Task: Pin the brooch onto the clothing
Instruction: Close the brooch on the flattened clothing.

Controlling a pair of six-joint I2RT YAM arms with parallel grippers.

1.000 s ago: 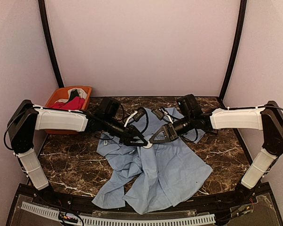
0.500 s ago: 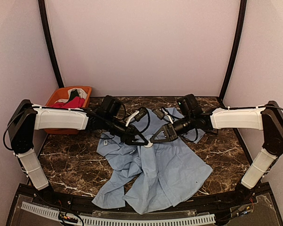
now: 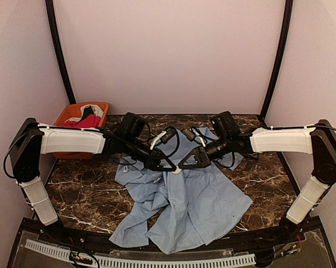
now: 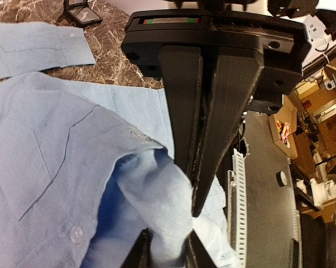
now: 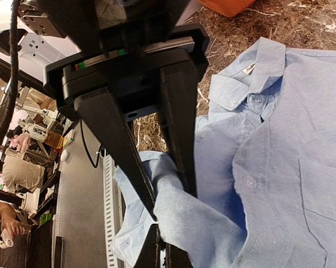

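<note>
1. Our left arm [image 3: 73, 142] stretches in from the left side, its forearm close to level. The wrist dips toward the middle of the marble table [image 3: 84, 190].
2. Our right arm [image 3: 279, 139] mirrors it from the right. The left gripper [image 3: 169, 166] and the right gripper [image 3: 182, 166] meet almost tip to tip over the cloth.
3. The left fingers [image 5: 176, 123] are drawn in narrow but not pressed flat. A raised fold of the shirt [image 3: 196, 206] fills the gap between them, and both tips bear on it, so we read this as a pinch on the fabric.
4. The right fingers [image 4: 182, 100] are pressed together down to a single point. That point rests against the same raised fold, just beside the left fingertips. We cannot tell whether any cloth is caught between them.
5. The shirt lies crumpled and spread across the centre of the table. Its collar [image 5: 252, 72] is toward the left side, and its lower part runs to the near edge between the arm bases.
6. An orange bin [image 3: 67, 114] with a red garment [image 3: 87, 123] sits at the far left corner, well apart from the shirt.
</note>
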